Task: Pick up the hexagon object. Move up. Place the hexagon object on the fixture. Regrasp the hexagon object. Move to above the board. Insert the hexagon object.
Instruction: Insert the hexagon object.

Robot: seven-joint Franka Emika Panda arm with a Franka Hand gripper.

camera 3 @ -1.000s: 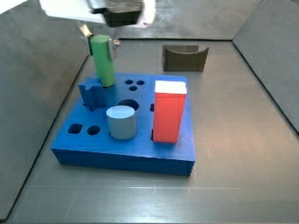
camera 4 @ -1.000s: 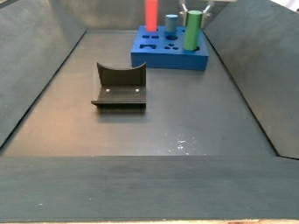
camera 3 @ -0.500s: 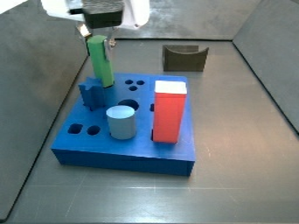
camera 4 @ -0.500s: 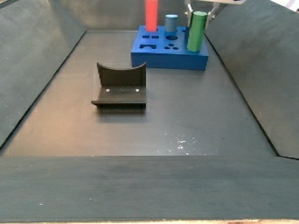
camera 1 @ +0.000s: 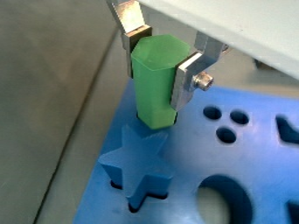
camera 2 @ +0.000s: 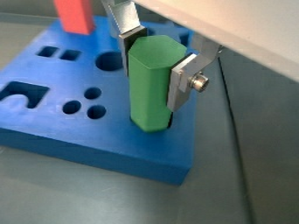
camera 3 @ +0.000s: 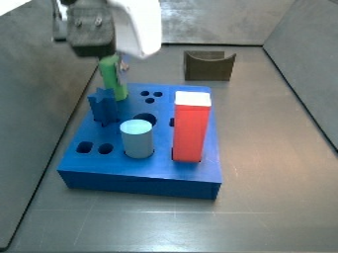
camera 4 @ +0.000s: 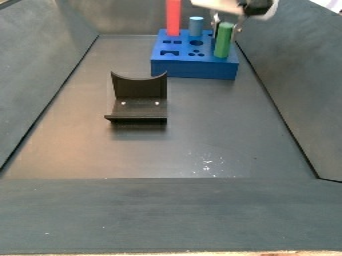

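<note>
- Lowering the hexagon object (camera 1: 156,80) into the board (camera 2: 82,140) looks like the step in hand, judged from how low the piece stands over the blue top
- The gripper (camera 1: 163,52) sits over the board's corner beside the blue star peg (camera 1: 136,164), its silver plate fingers (camera 2: 184,77) clamped on the upper part of the green prism, which stands upright
- In a side view the hexagon object (camera 3: 109,76) shows below the white gripper body (camera 3: 103,25), just behind the star peg (camera 3: 103,105); whether its lower end is already in a hole or only resting on the surface cannot be told from any view
- In both wrist views the base of the prism meets the blue top close to the board's edge; the hole itself is hidden beneath it
- To do this well, I would keep the prism vertical and match its flats to the hexagonal hole before pressing, since a slight twist would jam the corners on the rim
- Descend slowly and straight; sideways drift risks knocking the star peg, which stands just beside the piece
- Release only once the piece is seated and no longer sinks, then lift straight up so the pads do not drag it back out
- Elsewhere on the board, the pale blue cylinder (camera 3: 137,137) and the red block (camera 3: 193,125) stand well apart from the working corner
- The fixture (camera 4: 135,98) stands empty on the floor, away from the board, and needs no attention now
</note>
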